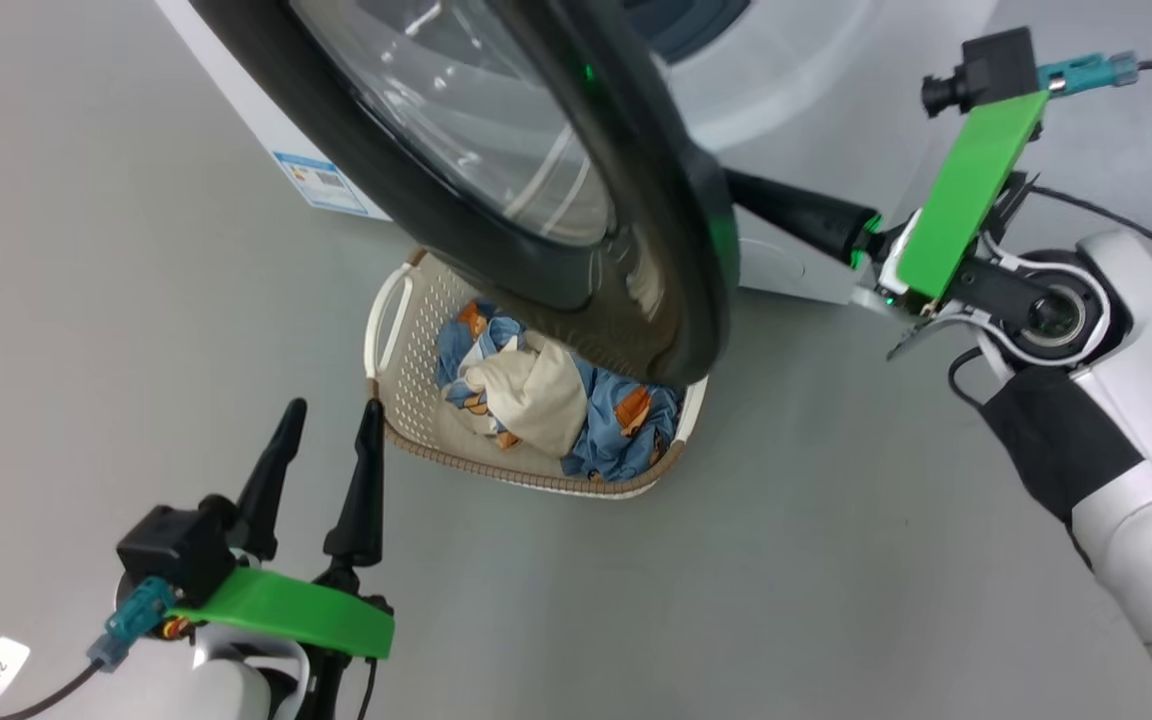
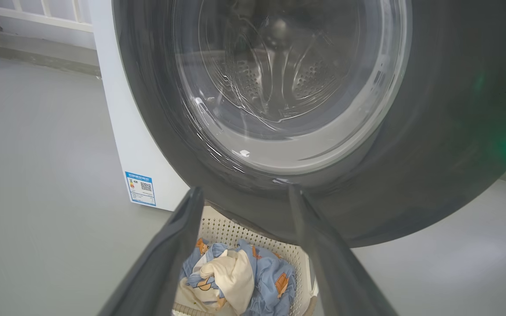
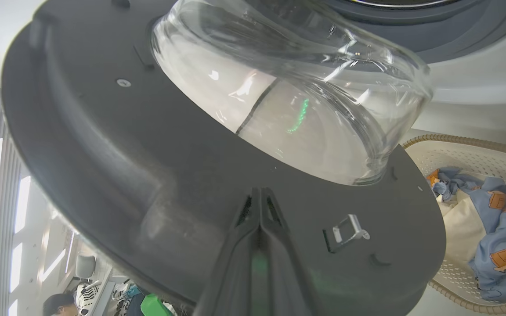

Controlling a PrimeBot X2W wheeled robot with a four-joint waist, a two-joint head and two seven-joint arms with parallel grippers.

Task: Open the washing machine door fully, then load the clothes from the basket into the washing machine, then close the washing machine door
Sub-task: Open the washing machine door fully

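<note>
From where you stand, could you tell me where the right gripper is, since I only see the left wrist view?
Observer: The right gripper is shut, tips at the inner face of the washing machine door, beside its glass bowl.
Operator: Anything near those tips?
Observer: A metal latch hook sits just to their right in the right wrist view.
Operator: And my other arm?
Observer: The left gripper is open, holding nothing, beside the basket rather than over it.

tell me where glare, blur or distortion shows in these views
Head view: streaky reflections across the glass of the washing machine door. Left wrist view: the left tool is out of focus. Right wrist view: wide-angle bending curves the door; a green glint sits in its glass; windows are blown out.
</note>
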